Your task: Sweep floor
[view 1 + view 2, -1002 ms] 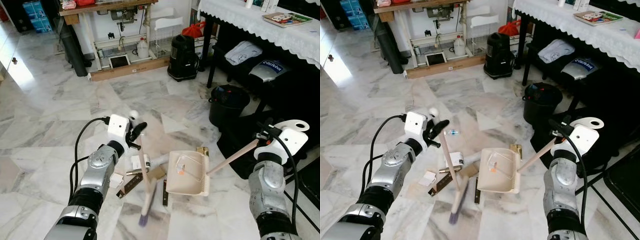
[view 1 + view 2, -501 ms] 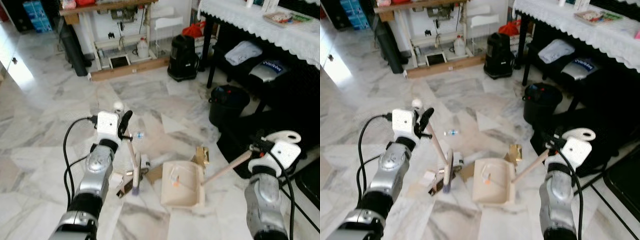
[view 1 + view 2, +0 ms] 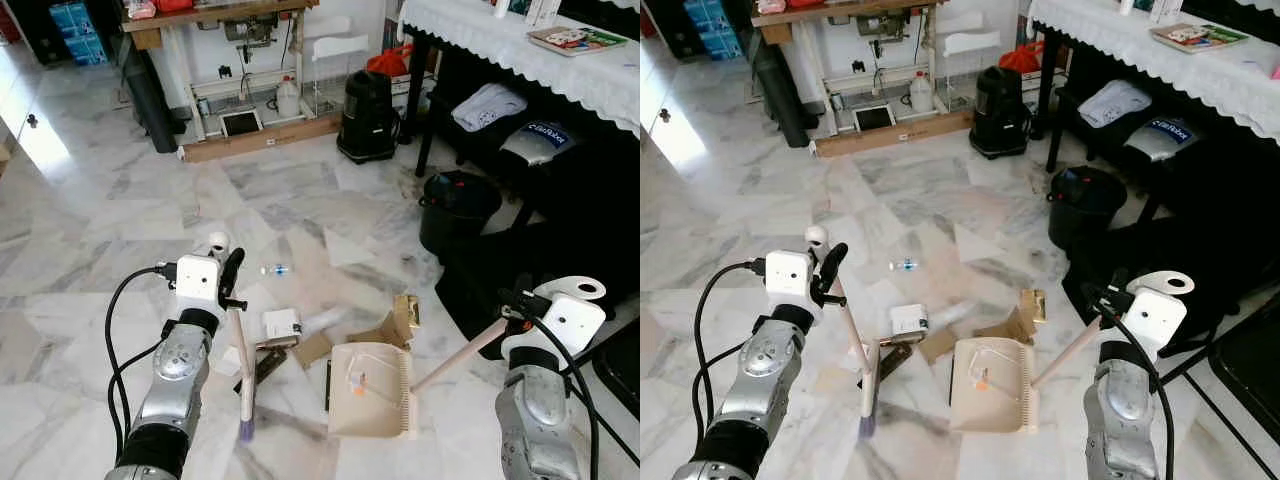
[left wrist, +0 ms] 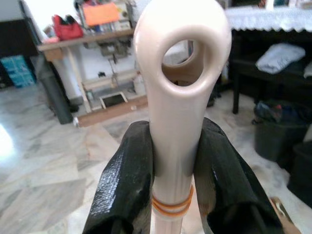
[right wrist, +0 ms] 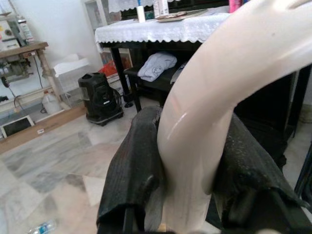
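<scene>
Marble floor (image 3: 120, 200) spreads across the room, with a lace-covered surface (image 3: 560, 60) along its right edge and a black bin (image 3: 460, 210) standing on the floor in front of it. A black appliance (image 3: 367, 115) sits near the far wall beside a workbench (image 3: 210, 15).

Near the robot lies a cream dustpan (image 3: 370, 390), its tray holding a clear scrap with an orange spot; what else is in it cannot be made out. Its long handle (image 3: 460, 355) rises to the right gripper (image 3: 522, 305), whose jaws are closed on it, as the right wrist view shows (image 5: 187, 161).

The left gripper (image 3: 228, 285) has its jaws clamped on the cream broom (image 3: 242, 375) just below its looped end (image 4: 181, 53); the stick slopes down to purple bristles touching the floor left of the dustpan.

Litter lies between broom and dustpan: torn cardboard (image 3: 400, 322), a white box (image 3: 281, 324), a dark strip (image 3: 262, 366). A small plastic bottle (image 3: 275, 269) lies farther off.
</scene>
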